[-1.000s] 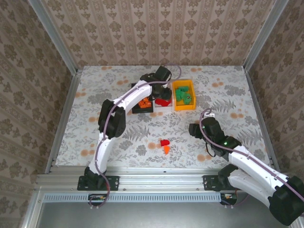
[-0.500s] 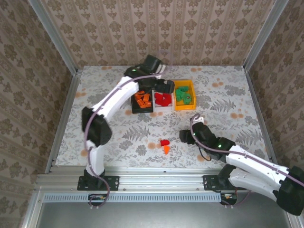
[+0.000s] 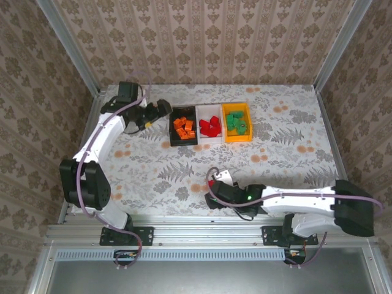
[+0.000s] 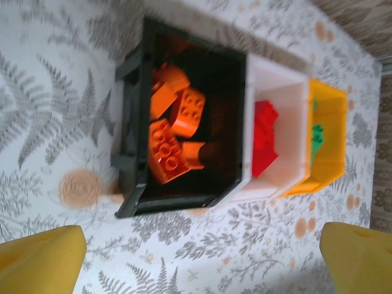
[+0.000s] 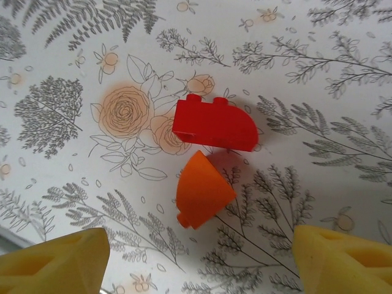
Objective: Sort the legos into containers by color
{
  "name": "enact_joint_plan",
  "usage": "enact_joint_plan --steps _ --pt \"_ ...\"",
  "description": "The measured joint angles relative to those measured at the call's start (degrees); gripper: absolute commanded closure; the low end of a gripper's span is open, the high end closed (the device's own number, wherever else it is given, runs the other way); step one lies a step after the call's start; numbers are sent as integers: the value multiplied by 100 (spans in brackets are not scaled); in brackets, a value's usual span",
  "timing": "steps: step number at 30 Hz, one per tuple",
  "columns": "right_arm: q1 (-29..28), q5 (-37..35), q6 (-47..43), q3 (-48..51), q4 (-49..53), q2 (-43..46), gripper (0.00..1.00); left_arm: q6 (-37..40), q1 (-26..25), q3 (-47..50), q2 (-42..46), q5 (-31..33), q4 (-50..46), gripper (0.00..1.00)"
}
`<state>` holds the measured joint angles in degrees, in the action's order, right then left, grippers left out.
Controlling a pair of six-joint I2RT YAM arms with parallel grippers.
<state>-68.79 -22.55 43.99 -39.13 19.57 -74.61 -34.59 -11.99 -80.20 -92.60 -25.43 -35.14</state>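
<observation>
Right wrist view has us looking straight down at a red brick (image 5: 214, 125) and an orange brick (image 5: 204, 190), the only loose ones we can spot. They touch each other on the counter (image 5: 318, 73), near its front edge. Our right tool (image 5: 199, 257) hangs over them with its yellow fingers spread wide, nothing in it. So we reckon we're at the pick-up step for one of these two. The next move probably calls for dropping down around just one brick, which looks fiddly since they sit corner to side.

Our left tool (image 4: 199, 260) is spread and empty too, just beside the black bin (image 4: 130, 153) on its left. That bin holds orange pieces (image 4: 174, 131), the white bin (image 4: 275, 76) has red ones (image 4: 264, 138), and the yellow bin (image 4: 331, 116) has green ones (image 4: 315, 138). All three sit side by side at the back.

Counter is a pale floral-and-fern print, flat and tidy, boxed in by patterned wallpaper (image 3: 202, 37) and metal rails (image 3: 184, 231).
</observation>
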Motion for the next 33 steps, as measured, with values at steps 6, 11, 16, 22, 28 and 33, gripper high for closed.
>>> enact_joint_plan --steps 6,11,16,22,28,33 --pt "0 -33 83 -435 35 -798 29 -190 127 284 9 -420 256 0" --pt "0 -221 258 -544 48 -1241 35 -212 153 284 55 -549 398 0" --pt "0 -407 376 -544 24 -1314 44 -236 153 284 107 -592 459 0" --pt "0 -409 420 -544 -28 -1681 51 -236 155 284 131 -590 476 0" --pt "0 -439 420 -544 -55 -1705 62 -236 160 284 131 -592 479 0" --pt "13 -476 422 -590 -52 -1744 69 -236 199 284 131 -612 476 0"
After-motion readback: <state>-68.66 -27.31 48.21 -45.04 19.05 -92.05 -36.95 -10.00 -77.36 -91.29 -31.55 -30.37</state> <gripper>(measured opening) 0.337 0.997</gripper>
